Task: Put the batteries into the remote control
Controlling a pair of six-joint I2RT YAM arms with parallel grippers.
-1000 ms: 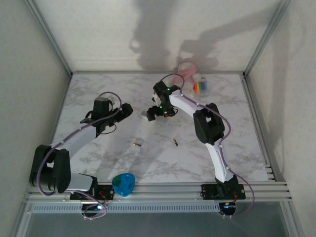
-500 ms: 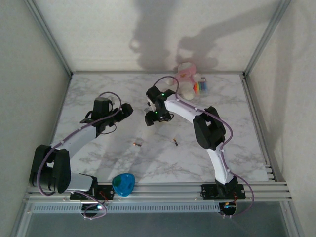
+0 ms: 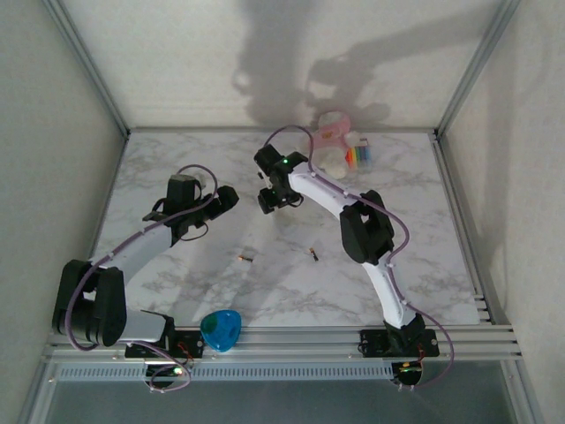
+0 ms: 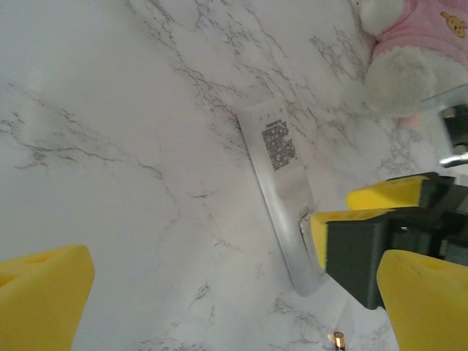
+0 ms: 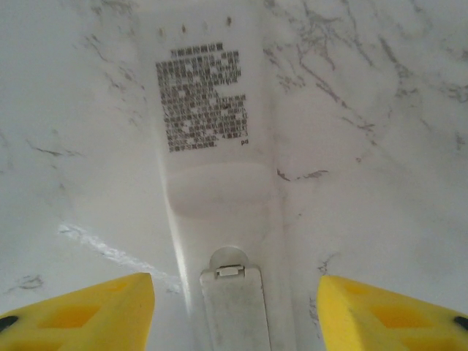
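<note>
Marble tabletop (image 3: 424, 252), remote control (image 5: 216, 168) face-down, cover (image 5: 232, 292) on. Right hand (image 5: 235, 320) open astride its cover end, left hand (image 4: 235, 300) open too; popping that cover looks next.

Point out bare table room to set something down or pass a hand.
Bare marble: the far-left corner behind the left gripper, and the right side between the right arm and the table edge. Crowded: mid-table, where the right gripper is over the remote control, and around the plush toy.

The remote control (image 5: 216, 183) bears a block of small dark print, too blurred to read
</note>
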